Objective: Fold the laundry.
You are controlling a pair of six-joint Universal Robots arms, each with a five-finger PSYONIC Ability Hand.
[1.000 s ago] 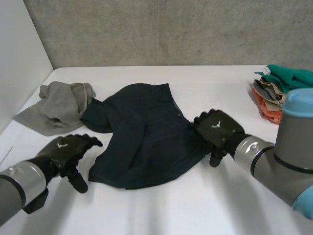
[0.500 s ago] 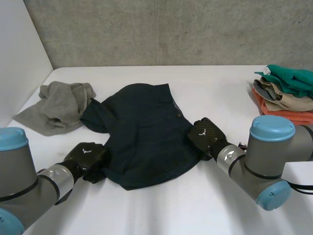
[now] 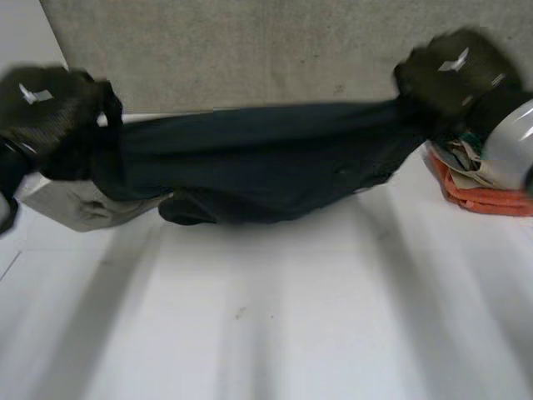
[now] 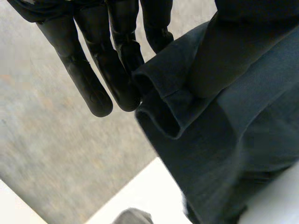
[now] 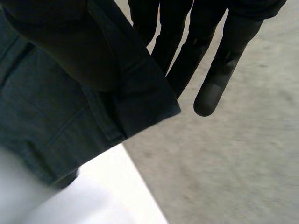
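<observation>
The dark shirt (image 3: 258, 158) hangs stretched over the table's (image 3: 291, 317) far edge, its long axis running side to side. The left hand (image 3: 50, 108) and the right hand (image 3: 454, 75) each pinch one end, thumb against straight fingers.

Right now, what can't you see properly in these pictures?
Grey cloth: head view, mostly behind the held-up dark shirt.
Folded pile: head view, partly behind the right arm, cut by the edge.
Left robot hand and right robot hand: head view, blurred.
</observation>
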